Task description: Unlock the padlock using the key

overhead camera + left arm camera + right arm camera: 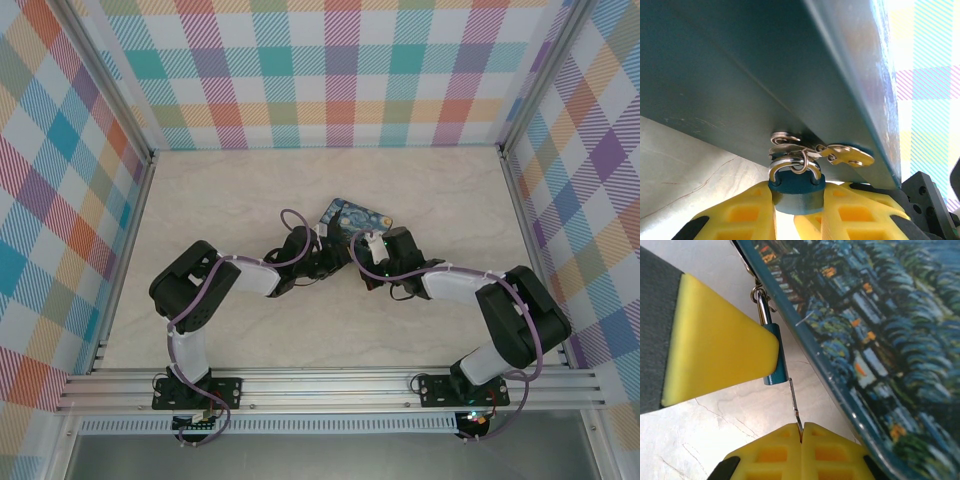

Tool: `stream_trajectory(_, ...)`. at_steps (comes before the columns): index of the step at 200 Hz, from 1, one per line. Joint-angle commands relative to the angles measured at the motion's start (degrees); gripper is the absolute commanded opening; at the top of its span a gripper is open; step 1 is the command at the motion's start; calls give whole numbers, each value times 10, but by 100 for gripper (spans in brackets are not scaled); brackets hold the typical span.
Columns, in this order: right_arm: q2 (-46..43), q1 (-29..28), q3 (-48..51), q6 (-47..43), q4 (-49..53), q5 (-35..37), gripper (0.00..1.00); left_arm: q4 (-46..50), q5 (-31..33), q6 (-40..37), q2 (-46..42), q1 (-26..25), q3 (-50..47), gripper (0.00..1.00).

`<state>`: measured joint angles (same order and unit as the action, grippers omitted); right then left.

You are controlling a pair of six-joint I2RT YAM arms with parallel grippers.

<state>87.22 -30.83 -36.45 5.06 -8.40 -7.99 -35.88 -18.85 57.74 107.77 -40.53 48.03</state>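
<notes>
Left tool (pixel 798 196) clamps one padlock (pixel 796 184); right tool (pixel 801 429) pinches one key (pixel 794 401).

No readable text, numbers or brand marks on tin (pixel 880 340), padlock (pixel 796 192) or key (pixel 794 400); tin print is pictorial.

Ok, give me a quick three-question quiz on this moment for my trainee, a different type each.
1. True or false: the left gripper is shut on the small blue-bodied padlock.
2. What does the right gripper pinch? A) the thin dark metal key B) the padlock's shackle C) nothing
3. Fill in: the padlock hangs at the edge of the dark-blue, starry-print rectangular ____.

Key: 1 true; 2 A; 3 tin.
</notes>
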Motion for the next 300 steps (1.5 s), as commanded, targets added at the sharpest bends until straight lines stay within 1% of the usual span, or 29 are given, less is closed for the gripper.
stream_trajectory(1, -2, -3, -8, -1, -30, -20, 3, -9, -1, 6, -17, -9, 6, 23)
stream_trajectory(116, -10, -3, -8, -33, 37, -3, 3, -9, 4, 6, -13, -9, 4, 22)
stream_trajectory(138, -17, -3, -2, -30, 29, -20, 3, -9, 5, 7, -14, -8, 3, 22)
stream_trajectory(183, -21, -3, -3, -25, 12, -31, 3, -9, 7, 7, -14, -9, 1, 22)
stream_trajectory(242, -12, -3, -15, -22, 7, -13, 3, -9, 7, 9, -13, -8, 2, 22)
stream_trajectory(300, -15, -3, -10, -19, -19, -19, 3, -9, 6, 10, -14, -9, 1, 22)
